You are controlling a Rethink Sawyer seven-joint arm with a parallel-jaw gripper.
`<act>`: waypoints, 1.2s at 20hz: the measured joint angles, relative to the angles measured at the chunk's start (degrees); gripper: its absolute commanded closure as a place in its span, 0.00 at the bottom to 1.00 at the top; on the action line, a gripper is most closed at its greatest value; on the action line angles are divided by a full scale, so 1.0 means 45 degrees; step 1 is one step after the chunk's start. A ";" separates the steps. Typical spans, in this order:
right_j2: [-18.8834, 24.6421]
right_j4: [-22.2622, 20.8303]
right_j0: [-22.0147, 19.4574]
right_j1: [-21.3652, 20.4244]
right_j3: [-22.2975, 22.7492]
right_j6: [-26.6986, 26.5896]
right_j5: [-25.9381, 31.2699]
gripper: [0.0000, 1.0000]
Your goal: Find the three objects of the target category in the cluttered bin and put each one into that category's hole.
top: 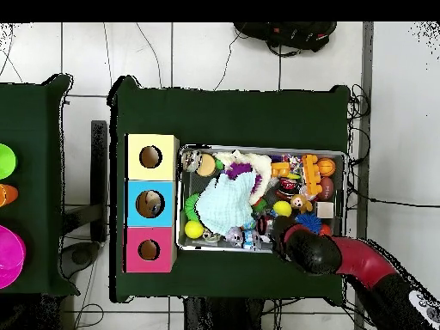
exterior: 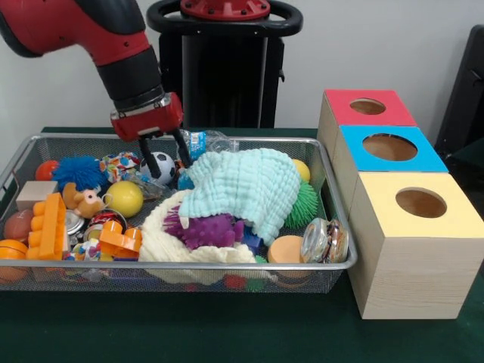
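The cluttered bin [exterior: 189,265] is a silver wire-mesh basket full of toys and cloths; it also shows in the overhead view [top: 258,149]. My gripper [exterior: 166,165] hangs over the bin's far left-centre. It is open, with one finger [exterior: 149,162] in front of a small black-and-white soccer ball [exterior: 161,168] and the other to its right. Three wooden boxes with round holes stand to the right of the bin: red top [exterior: 368,107], blue top [exterior: 389,147], yellow top [exterior: 420,203]. In the overhead view my arm [top: 314,252] covers the gripper.
A mint cloth [exterior: 246,185] lies over the bin's middle, beside a purple spiky ball [exterior: 206,229], a white knitted cloth [exterior: 162,243], a yellow ball [exterior: 125,198], a blue fuzzy ball [exterior: 78,172], an orange brick [exterior: 49,224], a green spiky ball [exterior: 306,204] and a glass jar [exterior: 325,240].
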 measured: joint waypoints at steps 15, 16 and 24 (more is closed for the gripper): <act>0.0009 -0.1136 0.1495 -0.3674 -0.0031 0.0000 -0.0068 0.00; 0.0009 -0.1136 0.1487 -0.3694 -0.0033 0.0000 -0.0097 0.00; 0.0009 -0.1136 0.1111 -0.3716 -0.0031 0.0000 -0.0776 0.00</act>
